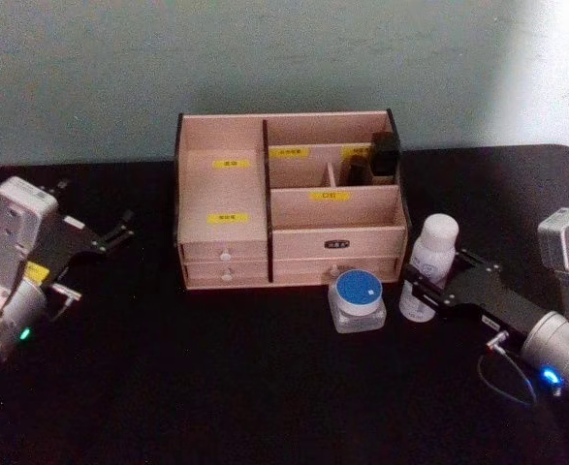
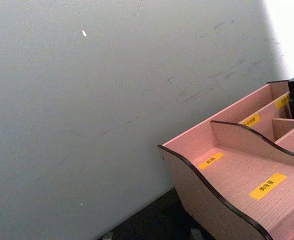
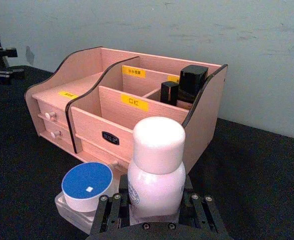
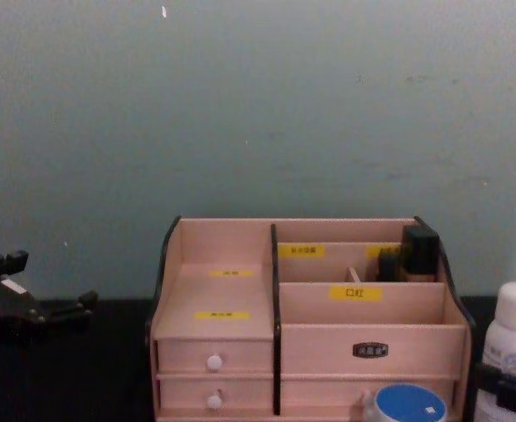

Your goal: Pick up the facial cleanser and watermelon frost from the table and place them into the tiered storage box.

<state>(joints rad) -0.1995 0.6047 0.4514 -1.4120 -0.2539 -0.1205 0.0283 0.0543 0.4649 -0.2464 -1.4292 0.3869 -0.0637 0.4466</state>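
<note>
The right gripper (image 1: 422, 294), fingers grasping the bottle (image 1: 432, 252) low where it stands on the desk (image 1: 265, 387) at 4 o'clock of the box (image 1: 221, 145), should lift straight up, clear of the jar (image 1: 358, 300) at 5 o'clock, while the left gripper (image 1: 127, 225) idles released at 9 o'clock; the bottle's label is partly hidden.

White bottle (image 1: 431, 263), blue-lidded jar (image 1: 358, 300), before wooden box (image 1: 216, 191)

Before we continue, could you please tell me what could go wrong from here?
The right claw sits low around the white bottle, so the tall bottle might tip when lifted. The blue-lidded jar stands close beside it and could get knocked. The left claw rests open, far left.
</note>
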